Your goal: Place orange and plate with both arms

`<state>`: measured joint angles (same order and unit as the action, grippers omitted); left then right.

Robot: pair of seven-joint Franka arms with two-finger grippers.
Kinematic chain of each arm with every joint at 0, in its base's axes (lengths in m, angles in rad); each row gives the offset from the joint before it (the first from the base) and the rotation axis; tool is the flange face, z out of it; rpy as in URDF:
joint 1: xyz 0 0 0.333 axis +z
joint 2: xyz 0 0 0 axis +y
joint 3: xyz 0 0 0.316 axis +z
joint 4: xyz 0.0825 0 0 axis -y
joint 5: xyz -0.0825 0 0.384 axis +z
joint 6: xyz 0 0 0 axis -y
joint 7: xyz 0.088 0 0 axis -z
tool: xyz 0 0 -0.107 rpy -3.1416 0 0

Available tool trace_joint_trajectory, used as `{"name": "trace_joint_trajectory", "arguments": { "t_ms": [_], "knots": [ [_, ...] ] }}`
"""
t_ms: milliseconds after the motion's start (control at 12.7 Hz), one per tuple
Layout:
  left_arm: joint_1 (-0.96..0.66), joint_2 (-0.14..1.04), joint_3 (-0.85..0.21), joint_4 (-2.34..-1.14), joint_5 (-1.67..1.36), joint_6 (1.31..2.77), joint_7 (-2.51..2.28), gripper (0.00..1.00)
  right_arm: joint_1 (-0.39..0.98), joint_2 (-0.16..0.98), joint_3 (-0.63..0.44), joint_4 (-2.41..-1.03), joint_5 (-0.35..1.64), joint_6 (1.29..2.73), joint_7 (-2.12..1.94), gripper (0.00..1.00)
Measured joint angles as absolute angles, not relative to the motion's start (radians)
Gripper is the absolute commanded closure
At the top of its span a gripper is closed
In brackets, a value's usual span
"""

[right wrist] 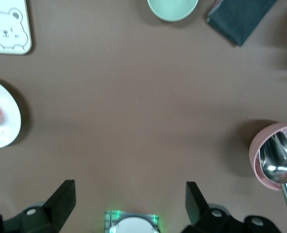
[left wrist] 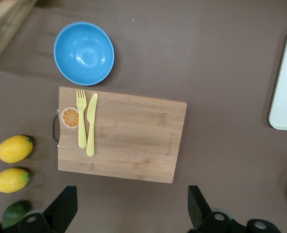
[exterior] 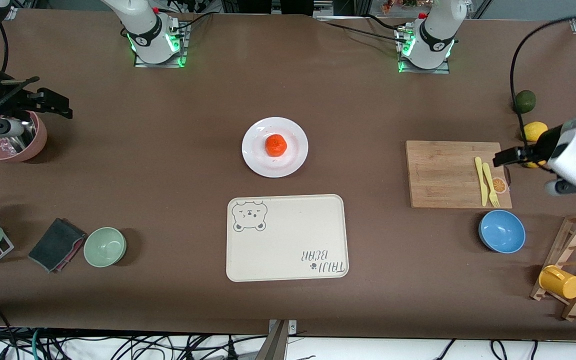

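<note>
Right now the orange sits in the middle of the white plate, which rests on the brown table about midway between the two arms' ends, farther from the front camera than the cream bear-print tray. Neither gripper touches either of them. The left gripper hangs in the air at the left arm's end of the table, over the edge of the wooden cutting board, its fingers spread wide and empty. On that board lie a yellow fork and a yellow knife, side by side, next to a small printed orange slice. A blue bowl stands nearer to the front camera than the board, and two lemons and a lime lie just off the board's handle end. The right gripper hangs at the right arm's end of the table, beside a pink bowl holding a metal scoop; its fingers are likewise spread wide with nothing between them. A pale green bowl and a dark folded cloth lie nearer to the front camera at that same end.
</note>
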<state>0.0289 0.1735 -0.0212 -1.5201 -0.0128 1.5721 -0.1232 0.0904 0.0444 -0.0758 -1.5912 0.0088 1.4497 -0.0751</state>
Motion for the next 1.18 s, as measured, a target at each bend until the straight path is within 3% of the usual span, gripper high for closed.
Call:
{"name": "trace_joint_trajectory", "arguments": {
  "t_ms": [315,1183],
  "knots": [
    [-0.071,0.041,0.069,-1.641,-0.013,1.574,-0.083,0.0,0.085,0.044,-0.081,-1.591,0.007,1.444,-0.075,0.0],
    [-0.075,0.049,0.08,-1.669,-0.013,1.639,-0.06,0.0,0.089,0.164,-0.077,-1.573,0.009,1.476,-0.096,0.0]
  ]
}}
